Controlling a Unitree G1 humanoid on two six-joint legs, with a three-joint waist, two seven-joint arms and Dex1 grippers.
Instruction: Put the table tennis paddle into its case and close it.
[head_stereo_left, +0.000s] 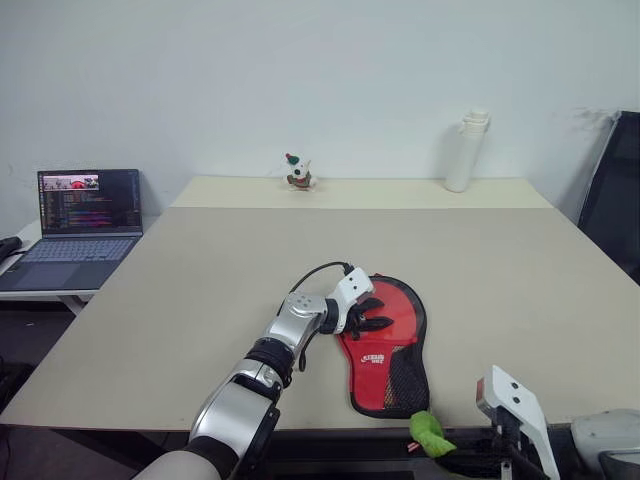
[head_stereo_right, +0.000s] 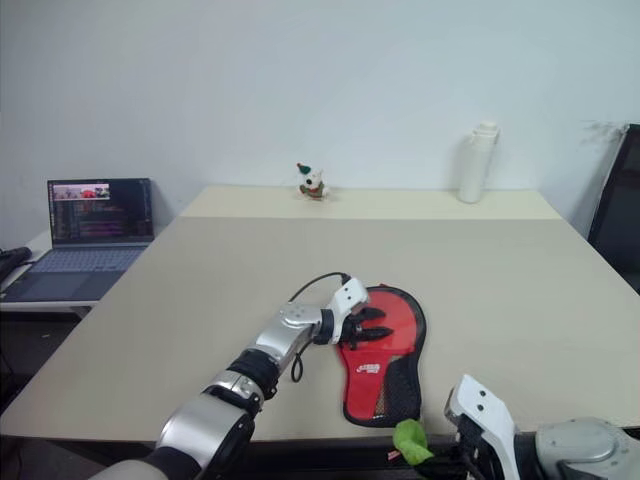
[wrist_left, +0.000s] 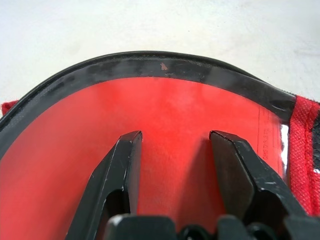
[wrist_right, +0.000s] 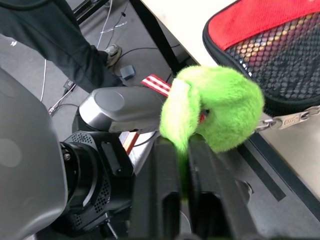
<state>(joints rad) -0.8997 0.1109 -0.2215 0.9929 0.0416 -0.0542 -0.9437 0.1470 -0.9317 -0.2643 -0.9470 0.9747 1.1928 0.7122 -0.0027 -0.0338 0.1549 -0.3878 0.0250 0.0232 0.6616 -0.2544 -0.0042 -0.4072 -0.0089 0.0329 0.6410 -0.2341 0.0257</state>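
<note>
We see the case (head_stereo_left: 388, 345) lying flat near the front edge of the worktop (head_stereo_left: 200, 290), red side up, mesh pocket toward the robot. Its fuzzy green zipper charm (wrist_right: 215, 107) hangs just off that edge. The left gripper (head_stereo_left: 368, 312) rests on the round red part, jaws spread apart with both fingertips (wrist_left: 127, 150) on the red surface. The right gripper (wrist_right: 182, 165) is below the worktop edge, jaws narrow and pinching the green charm. Far back stand a white bottle (head_stereo_left: 466, 150), a small figurine (head_stereo_left: 298, 172) and, off to the left, a laptop (head_stereo_left: 80, 225).
</note>
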